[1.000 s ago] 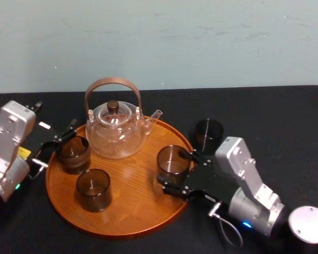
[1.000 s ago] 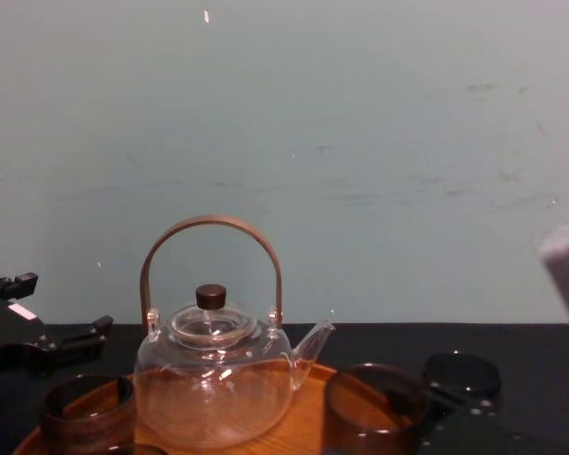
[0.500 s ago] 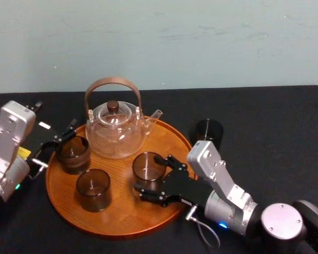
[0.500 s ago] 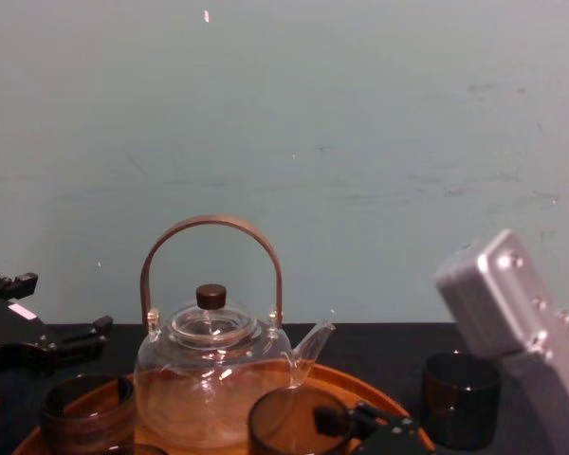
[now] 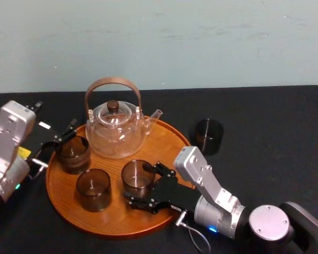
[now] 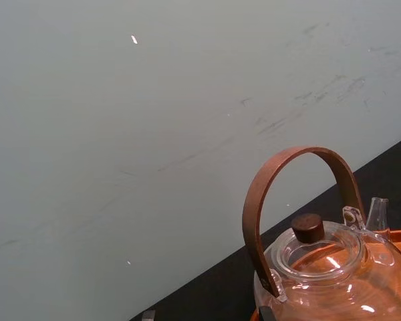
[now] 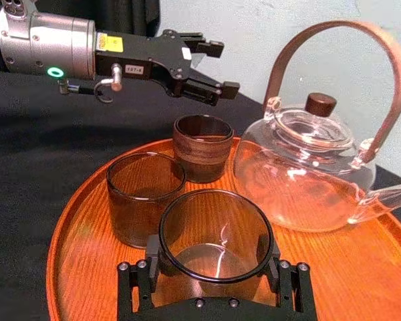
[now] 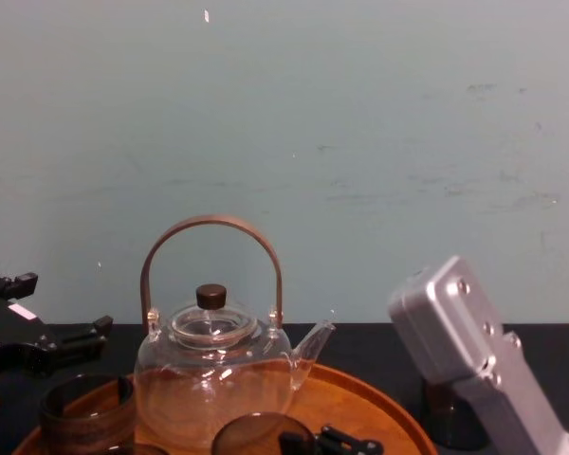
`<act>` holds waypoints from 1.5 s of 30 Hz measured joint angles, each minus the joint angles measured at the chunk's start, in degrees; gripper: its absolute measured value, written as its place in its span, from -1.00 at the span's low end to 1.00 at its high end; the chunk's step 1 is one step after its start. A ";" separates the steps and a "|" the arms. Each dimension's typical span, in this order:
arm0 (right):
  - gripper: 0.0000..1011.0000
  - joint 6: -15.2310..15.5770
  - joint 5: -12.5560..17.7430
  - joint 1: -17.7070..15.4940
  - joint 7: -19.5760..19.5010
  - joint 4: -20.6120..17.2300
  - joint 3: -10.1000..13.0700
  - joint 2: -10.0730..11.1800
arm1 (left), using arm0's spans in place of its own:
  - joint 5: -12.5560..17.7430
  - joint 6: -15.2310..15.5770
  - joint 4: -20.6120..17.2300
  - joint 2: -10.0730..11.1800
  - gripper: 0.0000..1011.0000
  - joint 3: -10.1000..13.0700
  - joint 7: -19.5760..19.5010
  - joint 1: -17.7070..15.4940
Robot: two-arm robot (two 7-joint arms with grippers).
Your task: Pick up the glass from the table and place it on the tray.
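Since the earlier frames the right gripper (image 5: 138, 181) has carried the glass (image 5: 136, 173) leftward, from the right rim of the tray (image 5: 167, 142) to its front-middle, and the silver arm has swung in behind it. The gripper's fingers are clamped on opposite sides of the glass, which stands upright just beside a second glass (image 5: 93, 189). Whether its base touches the wood cannot be told. A third, darker glass (image 5: 72, 153) stands at the tray's left and the clear teapot (image 5: 115, 132) at its back. The left gripper (image 5: 68, 132) is unchanged, its fingers spread and empty, just behind the third glass. One dark glass (image 5: 209, 136) remains on the black table (image 5: 275, 132), right of the tray.
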 joint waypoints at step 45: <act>0.98 0.96 0.16 0.59 0.16 2.70 -1.08 -0.81 | 0.00 0.00 0.00 0.00 0.98 0.00 0.00 0.00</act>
